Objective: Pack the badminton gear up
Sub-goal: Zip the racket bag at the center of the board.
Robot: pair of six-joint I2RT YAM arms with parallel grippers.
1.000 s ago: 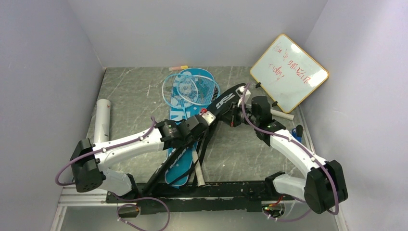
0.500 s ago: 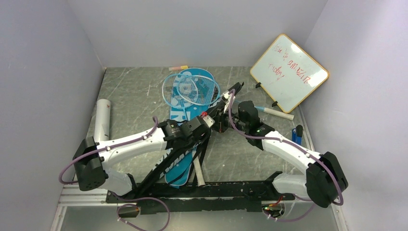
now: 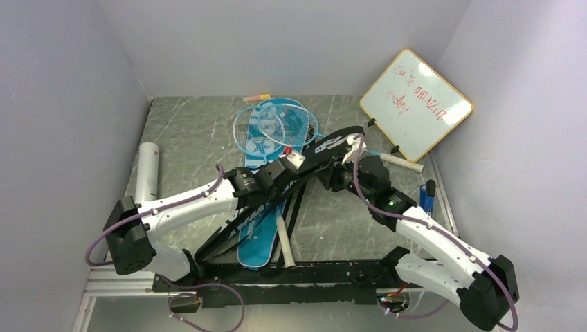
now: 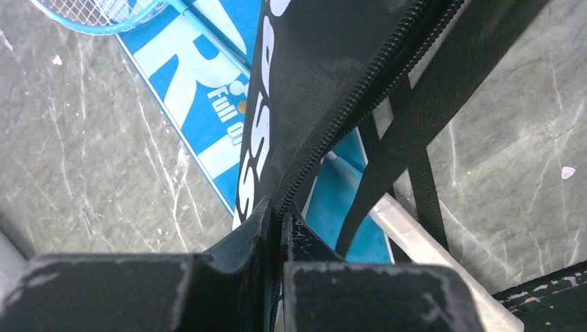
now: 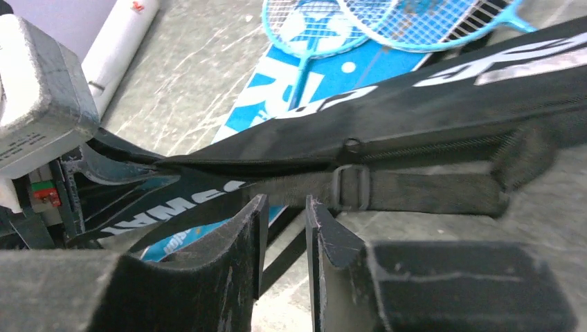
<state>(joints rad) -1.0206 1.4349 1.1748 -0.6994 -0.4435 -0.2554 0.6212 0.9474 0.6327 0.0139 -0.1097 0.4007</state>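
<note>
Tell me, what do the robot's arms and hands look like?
The left arm and right arm have white shells, black joints and looping purple cables. The left hand and right hand each end in two scuffed, black, wedge-shaped fingers.

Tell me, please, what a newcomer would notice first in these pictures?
The black bag is held up slantwise in the middle, its zipper edge pinched by the left end effector. Under it lies a blue bag with blue rackets on its far end. A whiteboard with red writing leans at the far right.

black bag (image 3: 333, 143): black, white lettering
blue bag (image 3: 255, 243): blue, white lettering
rackets (image 3: 275, 128): light-blue frames
worktop (image 3: 187, 131): grey, white-veined marbling
</note>
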